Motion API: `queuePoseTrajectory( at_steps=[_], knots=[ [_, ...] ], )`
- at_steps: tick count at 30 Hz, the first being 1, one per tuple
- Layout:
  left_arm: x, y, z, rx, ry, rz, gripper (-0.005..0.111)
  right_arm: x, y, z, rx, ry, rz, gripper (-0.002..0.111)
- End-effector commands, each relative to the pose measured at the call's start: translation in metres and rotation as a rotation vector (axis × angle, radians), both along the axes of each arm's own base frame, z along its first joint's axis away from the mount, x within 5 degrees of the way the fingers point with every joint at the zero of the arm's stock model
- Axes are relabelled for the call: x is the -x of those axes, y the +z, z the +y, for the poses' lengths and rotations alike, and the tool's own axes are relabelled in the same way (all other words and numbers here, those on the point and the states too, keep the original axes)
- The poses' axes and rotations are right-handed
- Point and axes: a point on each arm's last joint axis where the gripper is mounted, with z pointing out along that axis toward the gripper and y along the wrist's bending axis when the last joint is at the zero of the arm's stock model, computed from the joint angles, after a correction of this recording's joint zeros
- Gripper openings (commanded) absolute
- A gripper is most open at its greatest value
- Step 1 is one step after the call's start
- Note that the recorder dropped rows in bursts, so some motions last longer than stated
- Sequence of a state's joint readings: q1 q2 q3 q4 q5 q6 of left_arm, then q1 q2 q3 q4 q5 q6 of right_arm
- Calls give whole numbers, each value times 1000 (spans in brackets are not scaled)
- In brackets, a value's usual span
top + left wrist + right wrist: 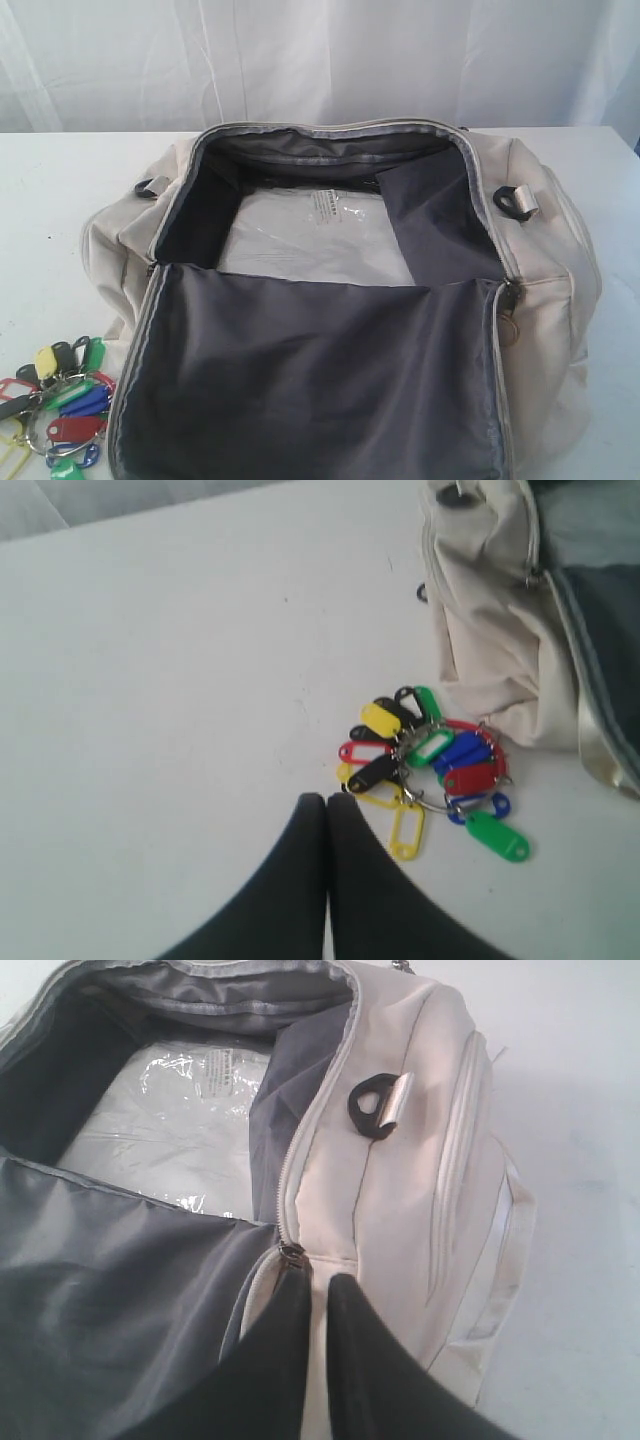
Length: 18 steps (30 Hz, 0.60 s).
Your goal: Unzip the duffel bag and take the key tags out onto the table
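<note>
just beyond the closed left pincer — key tags, on the table

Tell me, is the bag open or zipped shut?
Open. The bag has its flap folded out, baring a plastic packet inside. The key tags lie on the table beside it.

The bag lies unzipped on the table, its grey lining folded outward. A clear plastic packet sits inside. The end effector, fingers nearly together, hangs high over the table, well short of the bag.
</note>
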State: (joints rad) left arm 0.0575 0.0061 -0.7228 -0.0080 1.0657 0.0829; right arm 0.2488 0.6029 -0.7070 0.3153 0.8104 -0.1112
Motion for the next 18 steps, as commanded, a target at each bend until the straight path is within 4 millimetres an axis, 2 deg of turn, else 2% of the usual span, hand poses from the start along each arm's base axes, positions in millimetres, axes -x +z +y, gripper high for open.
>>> queuePoseTrajectory(
  at_steps=[1,7,18],
  knots=[
    [-12,-24,0,16,5,89,0,1,1,0,-6,-4,-12,7],
    [-20,-41,1,20,5,157,0,1,1,0,-6,-4,-12,7],
    [-20,-42,1,20,5,157,0,1,1,0,-6,-4,-12,7]
  ],
)
